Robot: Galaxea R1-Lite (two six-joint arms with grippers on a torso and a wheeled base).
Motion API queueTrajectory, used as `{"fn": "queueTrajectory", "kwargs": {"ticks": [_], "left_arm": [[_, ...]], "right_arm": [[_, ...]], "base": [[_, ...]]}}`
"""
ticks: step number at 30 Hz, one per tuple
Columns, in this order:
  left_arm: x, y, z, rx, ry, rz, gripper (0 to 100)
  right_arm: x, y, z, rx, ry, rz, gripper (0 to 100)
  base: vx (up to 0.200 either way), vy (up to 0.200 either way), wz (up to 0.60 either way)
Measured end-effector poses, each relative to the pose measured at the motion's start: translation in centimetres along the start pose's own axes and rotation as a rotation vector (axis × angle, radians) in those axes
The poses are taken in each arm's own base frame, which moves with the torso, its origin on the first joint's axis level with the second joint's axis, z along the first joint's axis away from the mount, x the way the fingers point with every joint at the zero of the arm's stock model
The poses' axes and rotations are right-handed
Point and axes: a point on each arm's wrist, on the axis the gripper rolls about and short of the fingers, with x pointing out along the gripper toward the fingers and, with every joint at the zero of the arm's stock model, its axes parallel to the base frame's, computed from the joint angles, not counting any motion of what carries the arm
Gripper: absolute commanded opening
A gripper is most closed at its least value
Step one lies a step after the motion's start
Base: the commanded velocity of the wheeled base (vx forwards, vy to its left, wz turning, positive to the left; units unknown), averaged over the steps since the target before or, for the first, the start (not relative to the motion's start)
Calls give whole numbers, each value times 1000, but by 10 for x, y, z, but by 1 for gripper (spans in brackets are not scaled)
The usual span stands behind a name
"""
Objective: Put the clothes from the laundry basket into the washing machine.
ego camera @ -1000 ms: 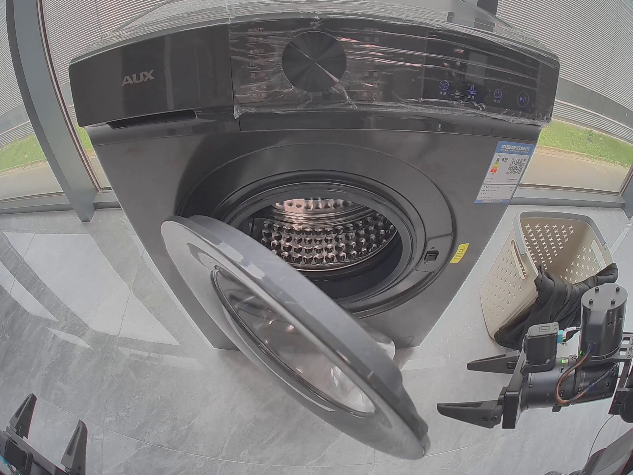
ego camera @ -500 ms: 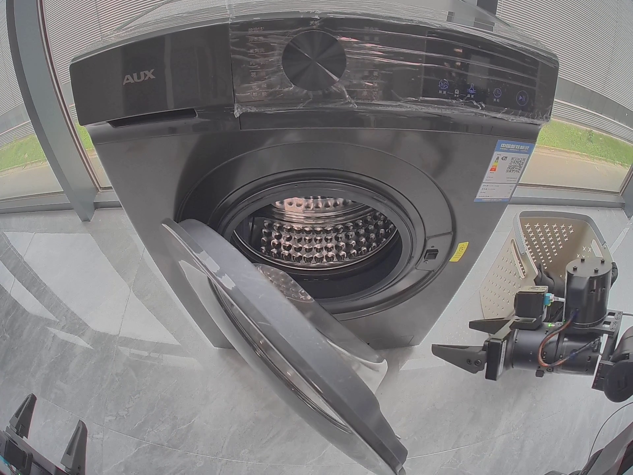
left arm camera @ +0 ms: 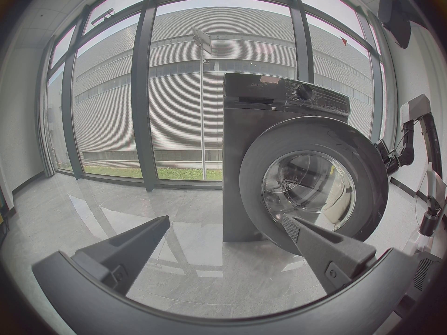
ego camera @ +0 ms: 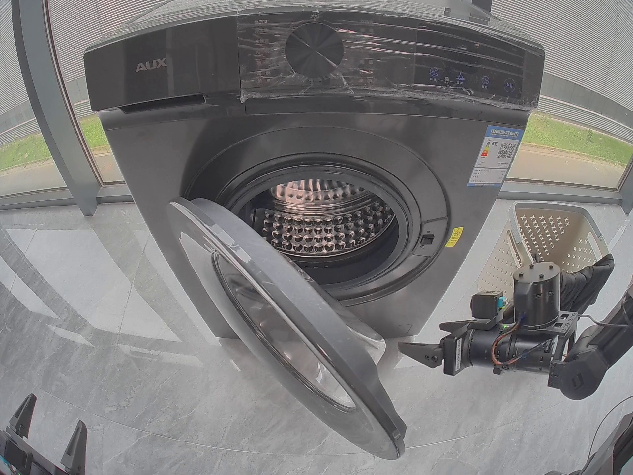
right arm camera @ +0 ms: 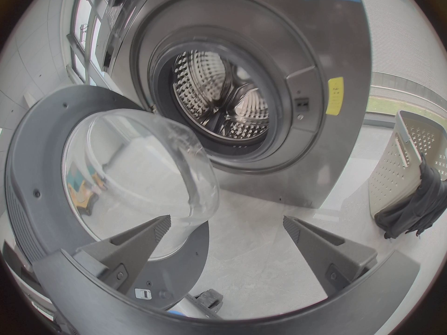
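The grey washing machine [ego camera: 316, 133] stands with its round door [ego camera: 283, 324] swung open toward me and its steel drum [ego camera: 323, 222] bare. To its right a cream laundry basket [ego camera: 560, 229] holds dark clothes [ego camera: 590, 278] draped over its rim. My right gripper [ego camera: 423, 339] hangs open and empty between the door's free edge and the basket, fingers pointing left. The right wrist view has that gripper [right arm camera: 226, 219] facing the door glass [right arm camera: 139, 173], the drum [right arm camera: 219, 94] and the clothes [right arm camera: 419, 205]. My left gripper [ego camera: 49, 427] sits low at the near left, open and empty.
Glossy grey floor tiles [ego camera: 99, 338] spread around the machine. Window walls with a dark pillar [ego camera: 46, 100] stand behind it. In the left wrist view, the left gripper [left arm camera: 224, 219] faces the outside of the door [left arm camera: 312, 182] across bare floor.
My right gripper has sunk and moved left, nearer the door's edge. The door has swung a little on its hinge. The head view has shifted slightly.
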Motion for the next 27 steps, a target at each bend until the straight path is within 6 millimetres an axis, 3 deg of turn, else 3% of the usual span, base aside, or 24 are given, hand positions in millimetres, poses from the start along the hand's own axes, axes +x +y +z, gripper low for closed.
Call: {"fn": "queueTrajectory", "kwargs": {"ticks": [6,14,27], "left_arm": [[0,0,0,0,0,0,100],[0,0,0,0,0,-1,100],[0,0,0,2,0,-1,100]], "right_arm": [[7,18,-14,-25,64,63,100],[-1,34,-27,-54,86,188,100],[4,27,-23,-51,33,185,100]], "base": [[0,0,0],[0,0,0],[0,0,0]]}}
